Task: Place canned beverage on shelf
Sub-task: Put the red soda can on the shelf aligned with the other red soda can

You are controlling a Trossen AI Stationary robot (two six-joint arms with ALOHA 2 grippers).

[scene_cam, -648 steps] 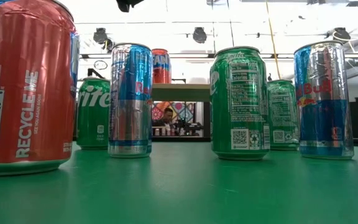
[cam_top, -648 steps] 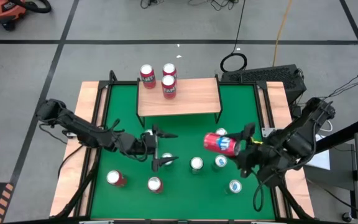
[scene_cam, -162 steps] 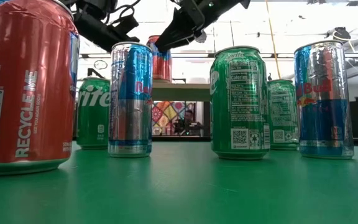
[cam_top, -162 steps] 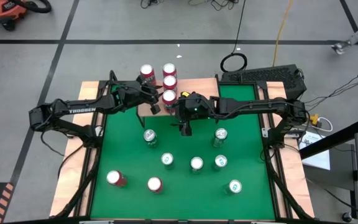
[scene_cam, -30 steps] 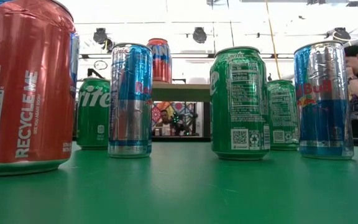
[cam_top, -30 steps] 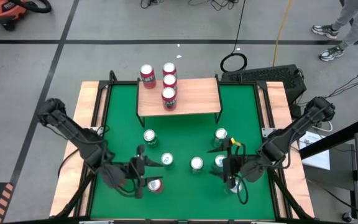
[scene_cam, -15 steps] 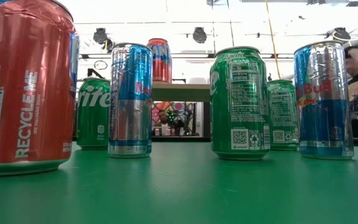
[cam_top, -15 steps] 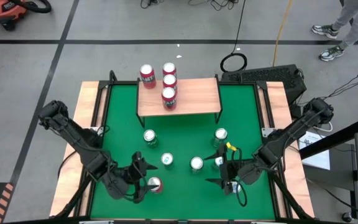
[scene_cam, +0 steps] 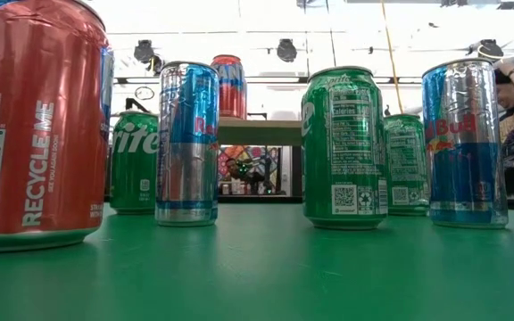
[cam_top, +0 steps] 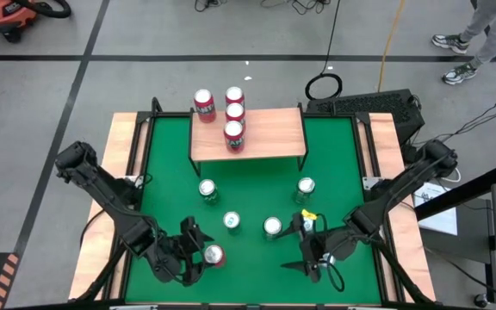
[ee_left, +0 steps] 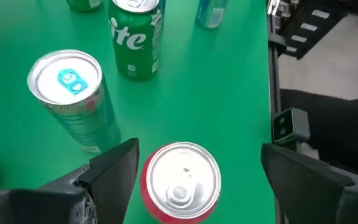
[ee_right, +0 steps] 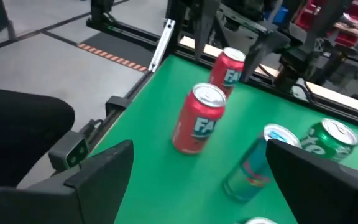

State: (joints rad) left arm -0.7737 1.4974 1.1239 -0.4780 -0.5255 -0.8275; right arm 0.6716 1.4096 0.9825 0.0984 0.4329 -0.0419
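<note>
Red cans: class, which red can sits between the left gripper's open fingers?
The red can near the table's front edge, standing between the left gripper fingers; four other red cans stand on the shelf.

One shelf [cam_top: 269, 133] stands upper middle, with four red cans [cam_top: 233, 133] at it. Lower left there's a fifth red can [cam_top: 213, 255]. Four silver-topped cans [cam_top: 232, 220] show mid-frame on the worktop [cam_top: 257, 181].

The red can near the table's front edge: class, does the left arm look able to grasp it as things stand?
Probably yes. The left pincer stands open with a finger on either side of the red can, and nothing else sits between them.
</note>
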